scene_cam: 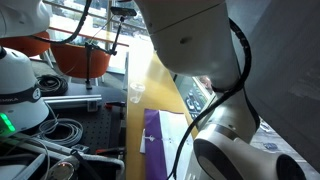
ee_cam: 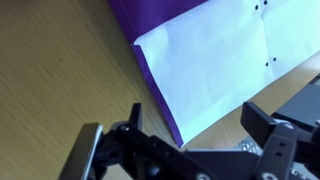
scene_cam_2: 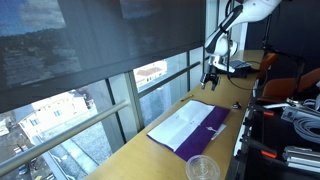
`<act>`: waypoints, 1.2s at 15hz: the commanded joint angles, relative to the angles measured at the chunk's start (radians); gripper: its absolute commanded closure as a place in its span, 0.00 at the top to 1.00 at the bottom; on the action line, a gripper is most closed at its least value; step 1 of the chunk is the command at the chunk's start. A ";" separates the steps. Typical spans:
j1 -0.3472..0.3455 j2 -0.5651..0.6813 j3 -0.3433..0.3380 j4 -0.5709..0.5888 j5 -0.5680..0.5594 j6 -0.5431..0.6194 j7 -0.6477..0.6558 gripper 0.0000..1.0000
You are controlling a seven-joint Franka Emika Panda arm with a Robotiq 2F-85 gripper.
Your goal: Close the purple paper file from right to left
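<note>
The purple paper file (scene_cam_2: pixel 190 128) lies open on the wooden table, with white sheets on its inside. It also shows in an exterior view (scene_cam: pixel 154 140) as a purple strip with white paper beside it. In the wrist view the file's corner (ee_cam: pixel 150 60) with white paper (ee_cam: pixel 215 60) lies below the gripper. My gripper (ee_cam: pixel 180 125) is open and empty, above the file's edge. In an exterior view the gripper (scene_cam_2: pixel 211 76) hangs above the far end of the table, apart from the file.
A clear plastic cup (scene_cam_2: pixel 201 168) stands on the table near the file's near end. A window with a dark blind runs along the table. Cables, red chairs (scene_cam: pixel 80 55) and equipment (scene_cam_2: pixel 290 130) crowd the side opposite the window.
</note>
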 commanded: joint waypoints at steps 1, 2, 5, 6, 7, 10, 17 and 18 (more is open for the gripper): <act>-0.033 0.062 0.034 0.016 0.028 -0.029 -0.052 1.00; -0.034 0.079 0.037 0.022 0.024 -0.036 -0.054 1.00; -0.030 0.125 0.042 0.031 0.013 -0.034 -0.060 1.00; -0.032 0.139 0.045 0.039 0.011 -0.038 -0.064 1.00; -0.034 0.151 0.047 0.048 0.009 -0.037 -0.068 1.00; -0.035 0.177 0.048 0.078 -0.001 -0.043 -0.081 1.00; -0.035 0.216 0.058 0.101 -0.001 -0.039 -0.106 1.00; -0.034 0.222 0.059 0.103 -0.002 -0.039 -0.107 1.00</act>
